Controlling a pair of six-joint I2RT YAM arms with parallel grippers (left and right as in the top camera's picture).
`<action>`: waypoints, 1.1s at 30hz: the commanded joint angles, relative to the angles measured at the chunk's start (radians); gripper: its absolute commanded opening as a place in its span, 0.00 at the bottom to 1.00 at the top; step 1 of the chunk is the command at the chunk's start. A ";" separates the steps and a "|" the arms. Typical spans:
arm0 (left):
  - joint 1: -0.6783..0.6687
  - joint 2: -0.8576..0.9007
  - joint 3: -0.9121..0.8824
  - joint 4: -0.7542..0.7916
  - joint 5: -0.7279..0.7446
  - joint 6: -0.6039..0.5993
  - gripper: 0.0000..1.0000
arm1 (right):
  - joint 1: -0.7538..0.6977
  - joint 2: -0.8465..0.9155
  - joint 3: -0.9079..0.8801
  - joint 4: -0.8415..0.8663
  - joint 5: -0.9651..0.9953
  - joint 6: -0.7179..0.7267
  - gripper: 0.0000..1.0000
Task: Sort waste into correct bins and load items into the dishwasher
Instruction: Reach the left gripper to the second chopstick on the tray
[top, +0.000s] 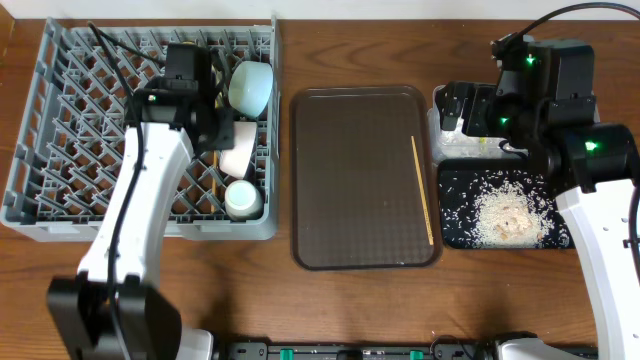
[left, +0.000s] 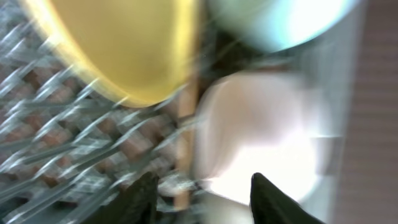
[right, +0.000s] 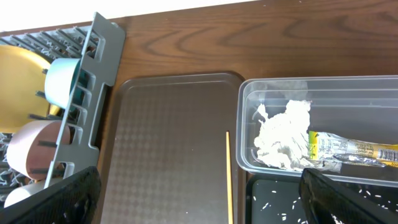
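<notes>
The right tool (right: 200, 173), spread wide, hangs above the clear tub, right of the chopstick (right: 227, 180) on the brown tray (right: 168, 137); it would do best to move left over the chopstick, drop straight, pinch the middle and lift level toward the rack (top: 60, 120), where the left tool (left: 202, 177) also stands apart.

Dark brown serving tray (top: 350, 180) (right: 168, 149): rectangular, rounded corners, low raised rim, fine dimpled floor. It lies flat at the middle of the worktop, long sides running from far edge toward near edge. Table (top: 300, 310) (right: 186, 37): reddish-brown wood with clear grain, bare strips showing all around the tray.
</notes>
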 joint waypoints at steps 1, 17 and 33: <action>-0.091 -0.046 0.034 0.014 0.204 -0.103 0.46 | -0.006 0.001 0.003 -0.002 0.005 0.009 0.99; -0.491 0.285 0.021 0.241 0.168 -0.533 0.47 | -0.006 0.001 0.003 -0.002 0.005 0.009 0.99; -0.652 0.462 0.021 0.513 0.062 -0.599 0.47 | -0.006 0.001 0.003 -0.002 0.005 0.009 0.99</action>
